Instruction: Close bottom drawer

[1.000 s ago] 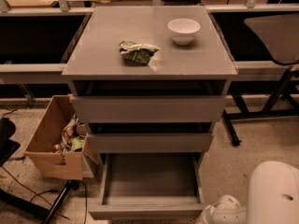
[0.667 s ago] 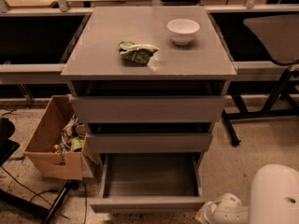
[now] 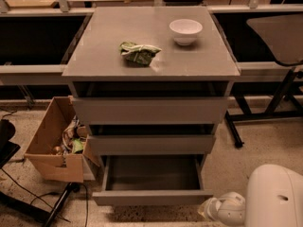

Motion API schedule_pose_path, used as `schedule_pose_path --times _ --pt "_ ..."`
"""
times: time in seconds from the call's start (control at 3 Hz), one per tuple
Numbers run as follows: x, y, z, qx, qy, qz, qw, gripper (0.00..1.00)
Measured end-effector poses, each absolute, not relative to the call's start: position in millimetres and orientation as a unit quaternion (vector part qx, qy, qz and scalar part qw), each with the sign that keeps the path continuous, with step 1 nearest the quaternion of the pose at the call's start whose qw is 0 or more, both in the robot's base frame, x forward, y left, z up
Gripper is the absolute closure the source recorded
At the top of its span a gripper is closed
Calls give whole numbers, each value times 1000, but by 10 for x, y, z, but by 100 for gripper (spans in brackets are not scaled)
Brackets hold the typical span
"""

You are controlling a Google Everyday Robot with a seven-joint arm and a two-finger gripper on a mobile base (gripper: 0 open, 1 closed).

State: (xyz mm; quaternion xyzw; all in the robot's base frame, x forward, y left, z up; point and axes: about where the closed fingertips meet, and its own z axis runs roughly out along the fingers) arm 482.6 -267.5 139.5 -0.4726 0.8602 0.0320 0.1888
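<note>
Bowl (image 3: 185,30), green packet (image 3: 138,52), cardboard box (image 3: 47,143)

Claw (image 3: 218,210) nr bottom drawer (image 3: 152,197) front corner; box (image 3: 47,143) flanks opp. side.

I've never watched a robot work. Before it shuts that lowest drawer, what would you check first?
1. Bottom drawer pulled out, with its front facing the robot: ok.
2. Nothing sticks up above the drawer's walls to jam it: ok, the inside looks bare.
3. Tool low by the right end of the drawer front: ok.
4. Tool touching the front, ready to push: ok.
5. Cardboard box out of the drawer's path: ok. It stands to the left, beside the drawer and not behind its front.
6. Bowl and green packet sit well in from the cabinet top's front edge, so a bump should not tip them off: ok.
</note>
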Motion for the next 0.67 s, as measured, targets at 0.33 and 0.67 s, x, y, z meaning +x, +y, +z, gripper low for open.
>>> schedule_pose_path --times 0.33,0.67 --pt "5206 -2679 1401 -467 856 31 219 100" --pt "5277 -2663 1395 -468 854 30 224 100"
